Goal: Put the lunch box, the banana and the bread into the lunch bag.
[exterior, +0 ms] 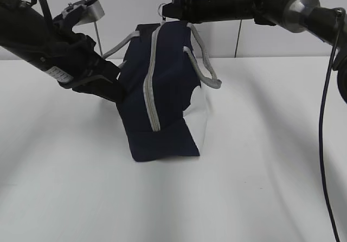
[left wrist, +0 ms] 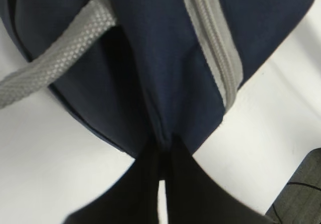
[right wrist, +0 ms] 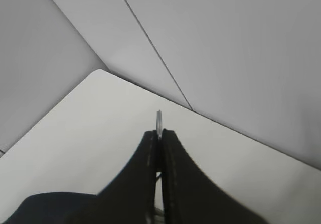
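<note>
Two tools pinching: left tool (left wrist: 163, 156) on soft lunch bag (exterior: 162, 90) fabric, right tool (right wrist: 159, 133) on zip ring (right wrist: 159, 119); floppy, light, best gripped there.

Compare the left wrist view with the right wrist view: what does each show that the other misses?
Left wrist only: the left pincer pinching navy fabric of the lunch bag, with its grey zipper closed and a grey strap. Right wrist only: the right pincer shut on the metal ring pull, with the wall behind. Both: white table and some navy bag.
</note>
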Robot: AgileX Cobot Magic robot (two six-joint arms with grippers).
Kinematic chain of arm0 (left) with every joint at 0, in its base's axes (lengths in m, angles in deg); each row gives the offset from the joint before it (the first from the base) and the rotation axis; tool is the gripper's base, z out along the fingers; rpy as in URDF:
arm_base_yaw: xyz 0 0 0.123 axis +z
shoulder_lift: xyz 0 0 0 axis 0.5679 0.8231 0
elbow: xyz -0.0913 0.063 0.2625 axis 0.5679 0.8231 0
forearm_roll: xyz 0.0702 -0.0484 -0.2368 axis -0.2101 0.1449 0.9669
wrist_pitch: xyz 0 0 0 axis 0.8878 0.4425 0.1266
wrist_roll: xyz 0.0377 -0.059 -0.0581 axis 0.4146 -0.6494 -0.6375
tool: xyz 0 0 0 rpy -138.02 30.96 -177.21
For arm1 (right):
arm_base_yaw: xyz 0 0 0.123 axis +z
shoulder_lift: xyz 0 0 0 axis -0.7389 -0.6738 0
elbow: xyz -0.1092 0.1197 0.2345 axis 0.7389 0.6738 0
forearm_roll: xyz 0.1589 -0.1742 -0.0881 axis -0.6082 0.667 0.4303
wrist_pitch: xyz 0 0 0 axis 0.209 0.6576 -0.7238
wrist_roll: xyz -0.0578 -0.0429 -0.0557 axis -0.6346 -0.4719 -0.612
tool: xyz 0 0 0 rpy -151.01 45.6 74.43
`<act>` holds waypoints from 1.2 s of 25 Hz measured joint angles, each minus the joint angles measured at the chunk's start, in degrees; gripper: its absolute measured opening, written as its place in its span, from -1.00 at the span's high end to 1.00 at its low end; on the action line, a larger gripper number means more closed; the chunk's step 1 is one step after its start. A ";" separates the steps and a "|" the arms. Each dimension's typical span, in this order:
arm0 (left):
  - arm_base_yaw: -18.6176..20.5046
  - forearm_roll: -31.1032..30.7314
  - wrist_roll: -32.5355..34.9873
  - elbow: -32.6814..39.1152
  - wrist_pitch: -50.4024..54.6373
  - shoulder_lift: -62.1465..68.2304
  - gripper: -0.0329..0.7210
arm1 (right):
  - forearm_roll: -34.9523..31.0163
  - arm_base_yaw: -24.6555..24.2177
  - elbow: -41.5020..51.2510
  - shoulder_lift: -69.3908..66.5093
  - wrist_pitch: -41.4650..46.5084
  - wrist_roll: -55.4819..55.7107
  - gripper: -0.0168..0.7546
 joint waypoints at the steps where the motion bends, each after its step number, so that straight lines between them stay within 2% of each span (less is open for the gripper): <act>1: 0.00 -0.28 0.00 0.00 0.12 0.00 0.91 | 0.00 -0.10 -0.38 -0.29 -0.37 0.66 1.00; 14: -0.05 -1.10 0.00 0.00 0.57 0.00 0.91 | 0.00 -1.91 -0.61 -1.14 -4.91 5.34 1.00; 21: -0.05 0.72 0.00 -1.05 3.18 0.00 0.88 | 0.36 -2.61 -0.75 -1.14 -9.61 6.18 1.00; 25: -0.05 1.70 -1.73 -4.97 8.51 0.00 0.70 | 0.68 -2.61 -1.34 -1.14 -11.14 6.18 1.00; 30: -0.05 2.02 -3.98 -11.42 15.63 0.00 0.23 | 0.68 -2.83 -1.54 -1.14 -11.76 6.18 1.00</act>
